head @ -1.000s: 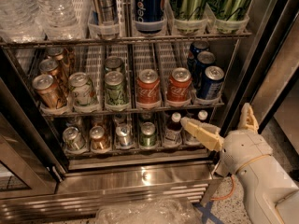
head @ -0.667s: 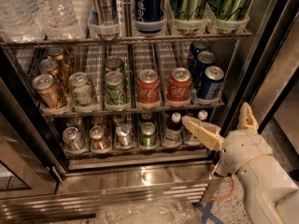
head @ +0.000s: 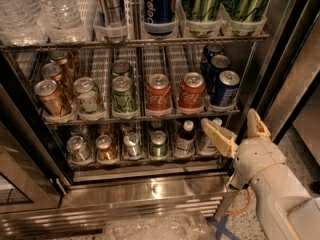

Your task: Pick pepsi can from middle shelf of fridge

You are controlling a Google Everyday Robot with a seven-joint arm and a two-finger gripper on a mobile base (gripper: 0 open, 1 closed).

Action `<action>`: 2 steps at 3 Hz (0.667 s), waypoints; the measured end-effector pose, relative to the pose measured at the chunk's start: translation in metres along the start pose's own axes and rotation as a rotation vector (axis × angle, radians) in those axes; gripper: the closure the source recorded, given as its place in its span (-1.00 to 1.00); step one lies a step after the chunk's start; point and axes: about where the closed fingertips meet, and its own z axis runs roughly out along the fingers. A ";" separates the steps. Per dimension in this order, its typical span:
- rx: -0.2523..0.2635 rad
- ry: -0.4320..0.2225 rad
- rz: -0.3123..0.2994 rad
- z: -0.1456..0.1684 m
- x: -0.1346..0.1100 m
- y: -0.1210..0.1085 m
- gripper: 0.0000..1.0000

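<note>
The fridge [head: 150,189] stands open in front of me. Its middle shelf [head: 135,118] is a wire rack lined with short cans. The pepsi can [head: 225,89], short and dark blue with a silver top, stands at the front right end of that shelf, with two more blue cans [head: 218,66] behind it. My gripper [head: 236,126] is open and empty. It sits below and slightly right of the pepsi can, in front of the lower shelf, with its fingers [head: 218,135] pointing up and left.
Two red cola cans [head: 159,95] stand left of the pepsi can, then green and gold cans [head: 50,98]. A tall blue pepsi can [head: 159,6], tall green cans and water bottles [head: 60,9] are on the rack above. Small bottles [head: 185,138] are below. The door frame [head: 295,69] is on the right.
My gripper has moved slightly to the left, closer to the pepsi can. The cans have not moved.
</note>
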 end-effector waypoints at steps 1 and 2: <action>0.014 -0.022 0.002 0.008 0.008 -0.005 -0.64; 0.035 -0.038 -0.004 0.018 0.016 -0.011 -0.68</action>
